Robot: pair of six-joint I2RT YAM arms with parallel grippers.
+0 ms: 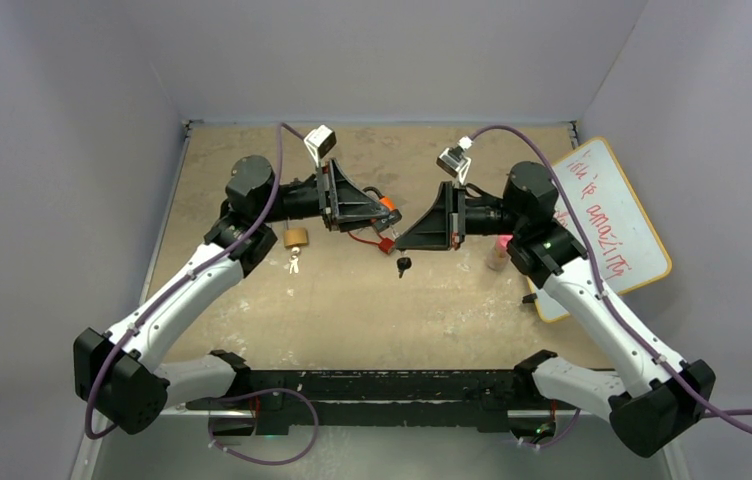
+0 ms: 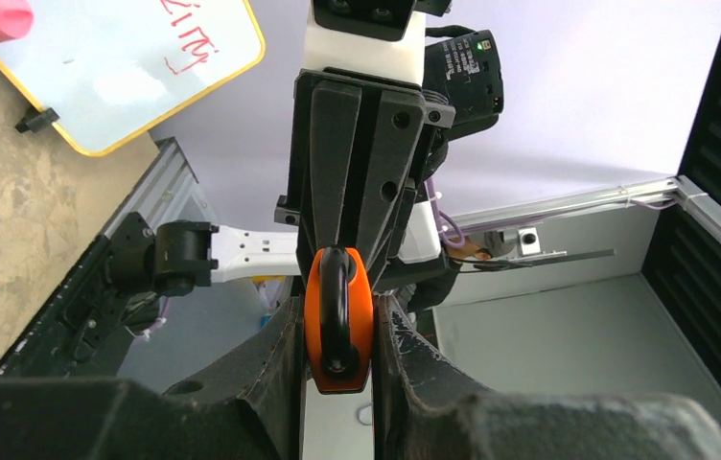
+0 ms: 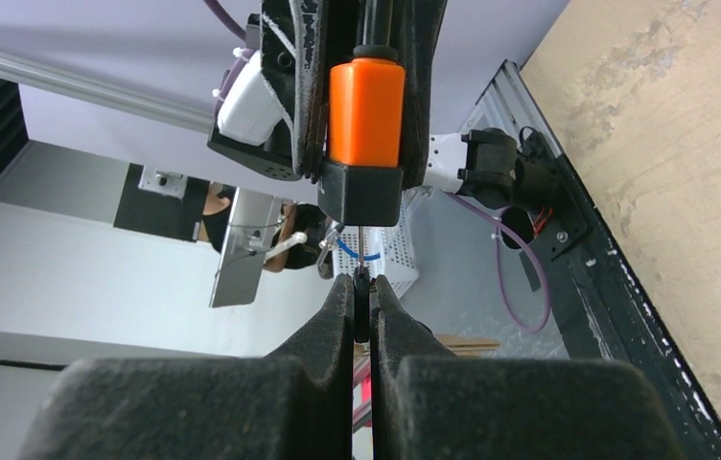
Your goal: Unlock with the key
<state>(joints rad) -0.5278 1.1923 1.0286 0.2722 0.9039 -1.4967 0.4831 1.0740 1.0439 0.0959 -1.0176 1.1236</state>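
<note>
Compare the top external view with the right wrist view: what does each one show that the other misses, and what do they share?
Only top external: a brass padlock lying on the table, and the whiteboard at the right. Only right wrist: the thin blade of the key, running from the shut right pincer up to the black base of the orange padlock. Both: that padlock gripped in the left pincer.
</note>
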